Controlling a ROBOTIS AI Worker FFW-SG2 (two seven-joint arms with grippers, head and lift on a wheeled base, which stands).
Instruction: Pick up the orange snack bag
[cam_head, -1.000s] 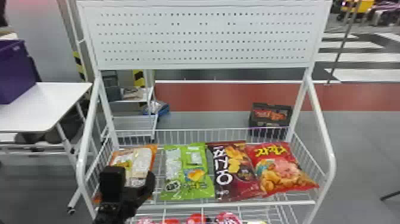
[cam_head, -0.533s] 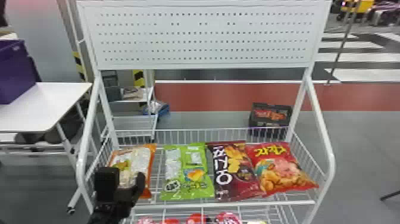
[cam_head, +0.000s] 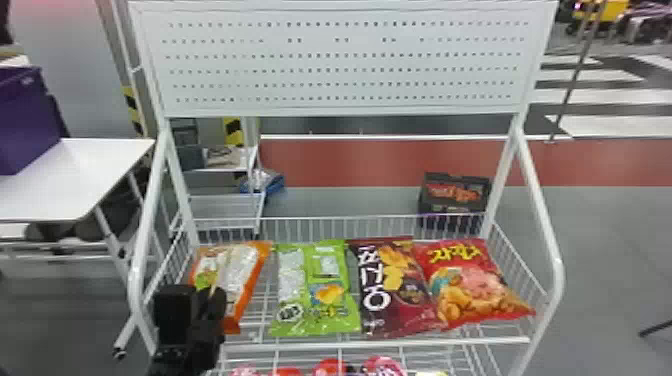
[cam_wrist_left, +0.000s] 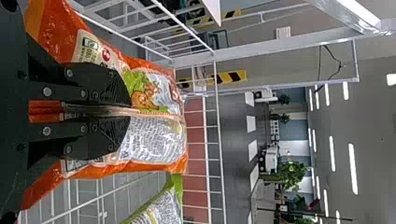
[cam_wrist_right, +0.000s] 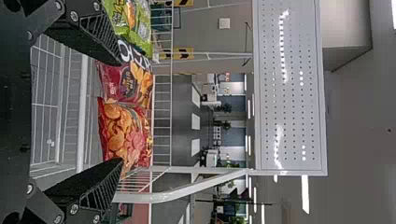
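Positions are clock directions about the head view's centre. White rack (cam_head: 345, 342): central, its perforated panel (cam_head: 345, 65) at twelve o'clock. White table (cam_head: 85, 185): nine o'clock, beside the rack, bearing a purple bin (cam_head: 25, 120). Dark crate (cam_head: 452, 200): three o'clock, beyond the rack. On the rack's upper wire shelf (cam_head: 257, 307), the red bag (cam_head: 470, 282) is at four o'clock, the brown bag (cam_head: 392, 285) at five and the green bag (cam_head: 320, 290) at six. The orange bag (cam_head: 245, 280) is at eight, at the same shelf, printed back showing; whether it bears on the wires cannot be told. Left pincer (cam_head: 209, 295): eight o'clock, at the orange bag's near part. In the left wrist view, the left pincer (cam_wrist_left: 128, 111) is narrow, gripping the orange bag by its raised back seam. Right pincer (cam_wrist_right: 120, 112): wide, apart from the red and brown bags beyond it. Red and pink packs (cam_head: 332, 367): six o'clock, below the upper shelf.
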